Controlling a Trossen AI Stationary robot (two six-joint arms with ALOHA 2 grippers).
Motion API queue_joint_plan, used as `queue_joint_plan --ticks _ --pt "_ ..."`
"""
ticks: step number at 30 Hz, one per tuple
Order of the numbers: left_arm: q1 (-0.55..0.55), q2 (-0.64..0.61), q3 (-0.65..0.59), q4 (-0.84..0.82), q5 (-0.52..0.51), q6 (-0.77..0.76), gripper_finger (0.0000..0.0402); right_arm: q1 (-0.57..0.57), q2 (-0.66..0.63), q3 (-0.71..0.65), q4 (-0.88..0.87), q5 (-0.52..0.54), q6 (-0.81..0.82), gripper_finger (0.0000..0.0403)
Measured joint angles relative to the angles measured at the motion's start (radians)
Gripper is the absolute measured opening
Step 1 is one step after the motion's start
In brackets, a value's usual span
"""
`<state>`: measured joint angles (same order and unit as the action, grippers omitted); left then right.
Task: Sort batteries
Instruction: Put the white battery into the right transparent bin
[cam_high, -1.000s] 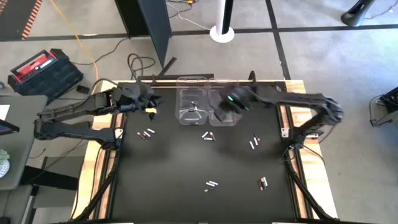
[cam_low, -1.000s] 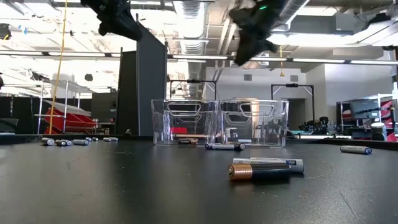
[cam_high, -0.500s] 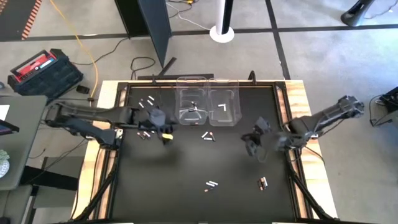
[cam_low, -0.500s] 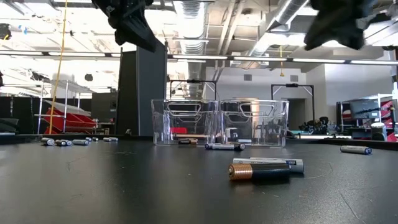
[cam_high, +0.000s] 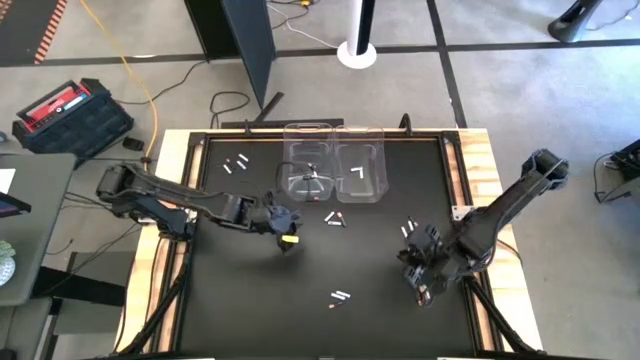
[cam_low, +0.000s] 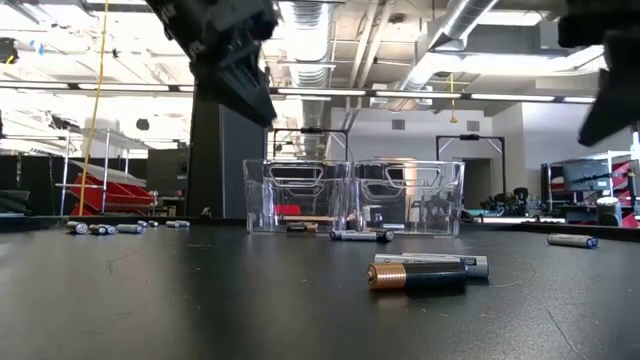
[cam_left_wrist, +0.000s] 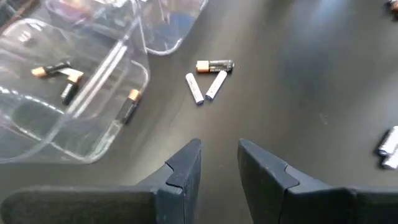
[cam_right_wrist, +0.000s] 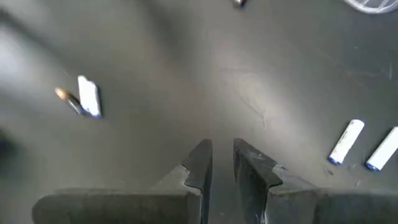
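Both grippers (cam_high: 285, 228) (cam_high: 425, 272) low, empty.

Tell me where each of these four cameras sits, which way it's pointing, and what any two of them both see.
High: overhead, looking down on table, both arms, left gripper, right gripper.
Low: tabletop height, facing clear bins; arms overhead.
Left wrist: behind its own open fingers, facing three batteries.
Right wrist: above table, own fingers slightly apart.
Shared: high and left wrist both show bins and those batteries.

right pincer (cam_low: 610, 80) cut off in low view, far batteries (cam_low: 100, 229) tiny
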<state>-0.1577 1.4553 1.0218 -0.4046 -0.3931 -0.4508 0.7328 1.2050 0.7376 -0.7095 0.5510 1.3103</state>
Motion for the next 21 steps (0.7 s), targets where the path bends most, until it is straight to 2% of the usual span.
queue_joint_plan --ticks 9,13,21 --pt "0.006 0.191 0.0 0.071 0.003 0.0 0.0103 0.04 0.129 0.0 0.079 -0.004 0.002 0.0082" --pt "0.012 0.267 0.0 0.12 0.063 -0.007 0.0103 0.04 0.157 0.0 0.105 -0.004 0.004 0.0082" --pt "0.013 0.297 0.0 0.219 0.112 -0.035 0.0103 0.04 0.176 0.0 0.117 -0.005 0.054 0.0082"
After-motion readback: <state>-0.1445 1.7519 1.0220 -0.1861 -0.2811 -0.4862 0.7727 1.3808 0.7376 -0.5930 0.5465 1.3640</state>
